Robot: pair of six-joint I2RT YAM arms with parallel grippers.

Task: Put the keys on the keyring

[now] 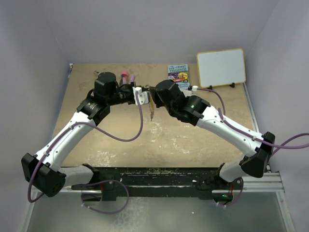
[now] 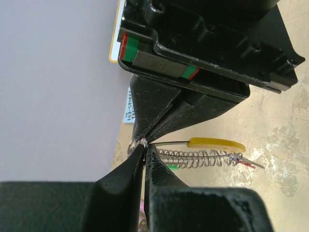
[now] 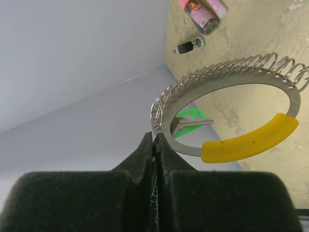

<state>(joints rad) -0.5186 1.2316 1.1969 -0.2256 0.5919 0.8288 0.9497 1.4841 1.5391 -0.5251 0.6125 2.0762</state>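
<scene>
The keyring (image 3: 227,84), a flat silver loop with a wire coil along it and a yellow stretch (image 3: 248,139), hangs in the air between both arms (image 1: 152,107). My right gripper (image 3: 155,140) is shut on the ring's silver end beside a small wire loop. My left gripper (image 2: 144,145) is shut with its tips at that same end, touching the right fingertips (image 2: 159,121). The green key (image 3: 190,123) shows behind the ring, partly hidden. A red bit (image 2: 247,165) shows at the coil's far end. The blue key is hidden.
A pink-and-maroon tube (image 3: 203,12) and a black-and-silver tool (image 3: 188,46) lie on the tan table at the back left. A book (image 1: 178,75) and a small whiteboard (image 1: 221,66) stand at the back right. Purple walls close in three sides.
</scene>
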